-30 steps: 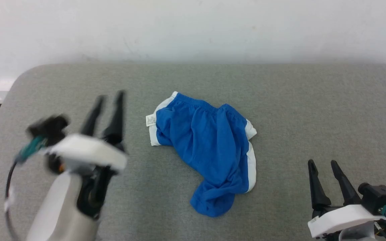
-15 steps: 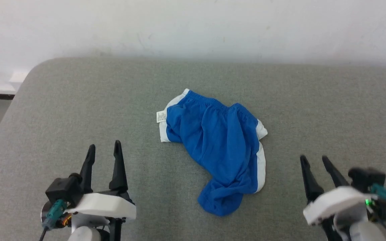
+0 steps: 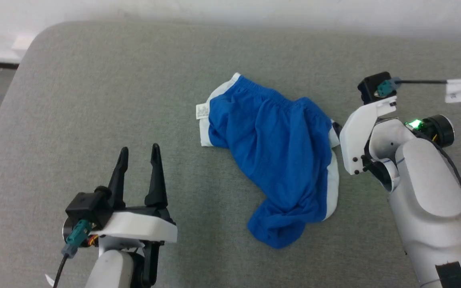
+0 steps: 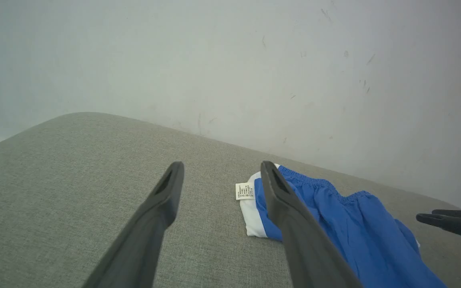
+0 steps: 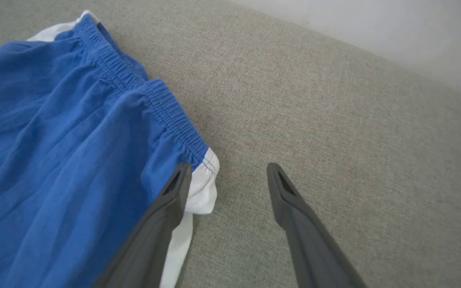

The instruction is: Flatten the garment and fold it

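Head view: one garment (image 3: 270,156), a crumpled pair of blue shorts with white trim, lies in the middle of a grey fabric surface (image 3: 94,80). A single white label (image 3: 202,111) juts from its waist edge, print too small to read. Two grippers are in frame. The left gripper (image 3: 139,147) is spread and empty, apart from the cloth. The right gripper (image 5: 228,166) is also spread, at the waistband's white corner, holding nothing.
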Robot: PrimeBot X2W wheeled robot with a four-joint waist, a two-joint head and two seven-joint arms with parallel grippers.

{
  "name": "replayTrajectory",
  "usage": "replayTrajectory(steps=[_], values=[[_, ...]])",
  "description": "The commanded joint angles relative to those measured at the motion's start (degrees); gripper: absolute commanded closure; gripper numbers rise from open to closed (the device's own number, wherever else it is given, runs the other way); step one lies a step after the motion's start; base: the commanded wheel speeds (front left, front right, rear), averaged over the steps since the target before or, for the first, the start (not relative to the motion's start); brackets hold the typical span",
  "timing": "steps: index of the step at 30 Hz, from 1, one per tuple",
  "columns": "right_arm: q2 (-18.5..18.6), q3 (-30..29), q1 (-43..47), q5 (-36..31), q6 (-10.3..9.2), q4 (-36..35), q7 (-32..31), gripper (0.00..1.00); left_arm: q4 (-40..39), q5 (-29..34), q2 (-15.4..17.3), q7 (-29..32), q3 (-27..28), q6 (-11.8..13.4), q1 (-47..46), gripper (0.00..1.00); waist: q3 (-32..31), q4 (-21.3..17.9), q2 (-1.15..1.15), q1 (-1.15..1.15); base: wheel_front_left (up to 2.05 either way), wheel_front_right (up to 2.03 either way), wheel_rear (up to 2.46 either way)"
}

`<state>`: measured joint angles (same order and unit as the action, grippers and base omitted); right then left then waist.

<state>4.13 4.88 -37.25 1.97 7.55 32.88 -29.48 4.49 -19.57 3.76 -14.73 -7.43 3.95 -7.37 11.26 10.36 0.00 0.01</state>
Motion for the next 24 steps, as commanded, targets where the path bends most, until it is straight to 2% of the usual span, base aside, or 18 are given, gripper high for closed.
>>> replayTrajectory(steps=[1, 6, 11, 13, 14, 19, 24], values=[[0.3, 1.0, -1.3, -0.9, -0.06, 2.1, -2.0, 0.00, 0.4, 0.6, -0.2, -0.3, -0.1, -0.7, -1.3, 0.00, 4.2, 3.9, 0.00, -0.01, 0.00, 0.00, 0.00], [0.8, 4.6, -3.4, -1.2, -0.06, 7.5, -6.5, 0.00, 1.2, 0.7, -0.7, -0.3, -0.1, -1.1, -2.5, 0.00, 6.1, 5.6, 0.00, -0.01, 0.00, 0.00, 0.00], [1.6, 8.2, -3.4, 0.3, -0.06, 9.4, -6.2, 0.00, 1.6, 0.6, -0.8, -0.3, 0.3, -1.0, -2.6, 0.00, 6.1, 5.5, 0.00, -0.01, 0.00, 0.00, 0.00], [2.2, 9.8, -3.7, 1.6, -0.06, 9.2, -4.2, 0.64, 1.9, 0.6, -0.8, -0.3, 0.4, -0.9, -2.6, 0.00, 5.5, 4.8, 0.00, -0.01, 0.00, 0.00, 0.00], [2.7, 10.9, -3.9, 2.3, -0.06, 8.9, -3.0, 1.00, 2.1, 0.4, -0.8, -0.3, 0.4, -1.0, -2.6, 0.00, 5.1, 4.3, 0.00, -0.01, 0.00, 0.00, 0.00], [5.6, 10.4, -3.9, 7.9, -0.06, 5.4, 3.1, 1.00, 2.9, -0.3, -0.9, -0.3, 0.5, -1.0, -2.2, 0.00, 1.7, 1.4, 0.00, -0.01, 0.00, 0.00, 0.00], [8.7, 3.4, 2.1, 12.6, -0.06, -4.0, 7.3, 1.00, 3.7, 0.3, -0.9, -0.3, 1.4, -1.4, -0.6, 0.00, -2.4, -2.5, 0.00, -0.01, 0.00, 0.00, 0.00]])
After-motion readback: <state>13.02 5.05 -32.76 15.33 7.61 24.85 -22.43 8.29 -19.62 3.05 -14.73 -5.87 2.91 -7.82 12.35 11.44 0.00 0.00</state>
